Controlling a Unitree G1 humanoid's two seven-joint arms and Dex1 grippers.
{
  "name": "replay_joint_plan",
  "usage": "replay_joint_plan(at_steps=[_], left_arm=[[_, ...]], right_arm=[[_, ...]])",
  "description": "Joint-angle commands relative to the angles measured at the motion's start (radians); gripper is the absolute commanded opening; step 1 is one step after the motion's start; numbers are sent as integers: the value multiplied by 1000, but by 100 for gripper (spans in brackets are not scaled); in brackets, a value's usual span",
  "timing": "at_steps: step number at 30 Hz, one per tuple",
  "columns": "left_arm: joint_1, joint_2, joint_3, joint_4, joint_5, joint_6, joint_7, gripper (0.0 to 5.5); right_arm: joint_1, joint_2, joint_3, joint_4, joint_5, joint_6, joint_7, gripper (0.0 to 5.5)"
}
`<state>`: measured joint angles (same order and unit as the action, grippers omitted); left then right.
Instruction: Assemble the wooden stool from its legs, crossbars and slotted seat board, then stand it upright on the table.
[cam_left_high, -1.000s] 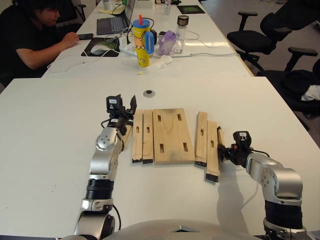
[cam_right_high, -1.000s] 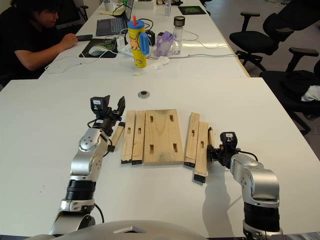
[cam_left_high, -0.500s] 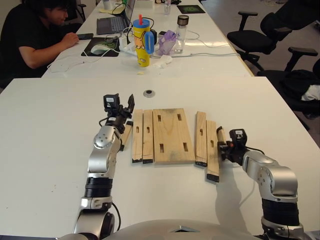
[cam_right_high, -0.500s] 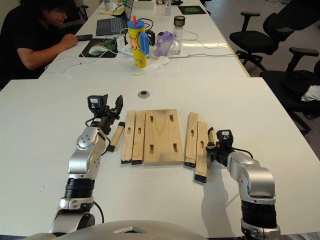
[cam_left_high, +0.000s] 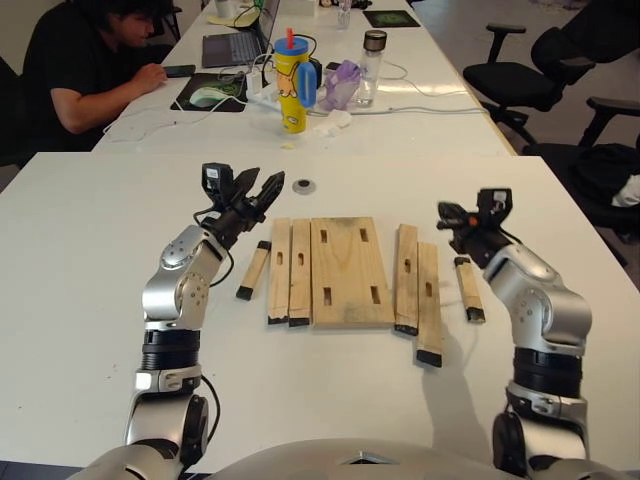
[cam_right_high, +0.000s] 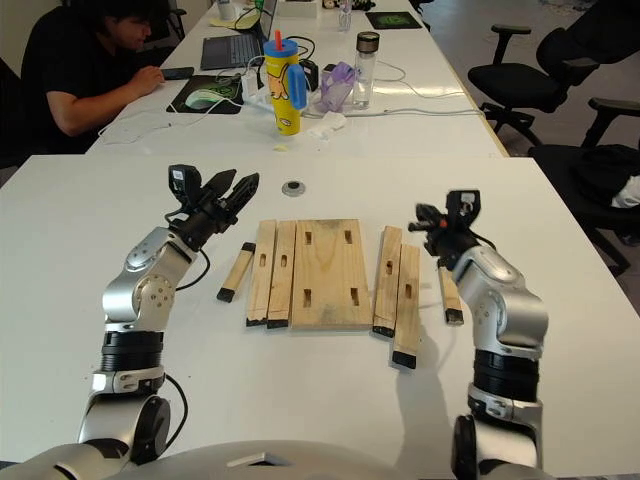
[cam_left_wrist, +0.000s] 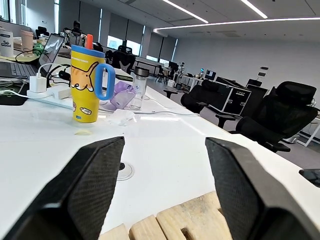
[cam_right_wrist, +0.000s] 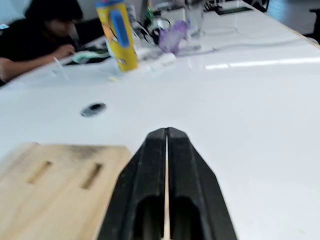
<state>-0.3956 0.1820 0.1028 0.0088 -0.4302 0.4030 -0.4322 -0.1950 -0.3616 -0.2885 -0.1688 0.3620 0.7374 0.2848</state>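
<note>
Seat board (cam_left_high: 348, 272) flat mid-table, legs (cam_left_high: 289, 270) flanking left and right, crossbars (cam_left_high: 253, 270) outermost, left gripper (cam_left_high: 262, 181) raised, spread wide, right gripper (cam_left_high: 445, 212) raised at right, clenched on nothing

Slotted wooden seat board (cam_left_high: 349, 272) lies flat mid white desk (cam_left_high: 80, 260). Left pair of slotted wooden planks (cam_left_high: 289, 275) against its left edge, right pair of slotted wooden planks (cam_left_high: 428, 305) just beside its right. Left short wooden bar (cam_left_high: 253, 271) outside left pair, right short wooden bar (cam_left_high: 468, 288) outside right pair.
</note>
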Motion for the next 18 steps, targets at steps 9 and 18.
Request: replay_joint_plan(at_steps=[9,18], left_arm=[[61,-39,-47,-34,27,11,58,302],[62,-43,-55,-27,28,13,55,302]], right_arm=[[283,72,2,-218,-43,136,-146,189],[285,40,34,-167,-80,146,-144,219]])
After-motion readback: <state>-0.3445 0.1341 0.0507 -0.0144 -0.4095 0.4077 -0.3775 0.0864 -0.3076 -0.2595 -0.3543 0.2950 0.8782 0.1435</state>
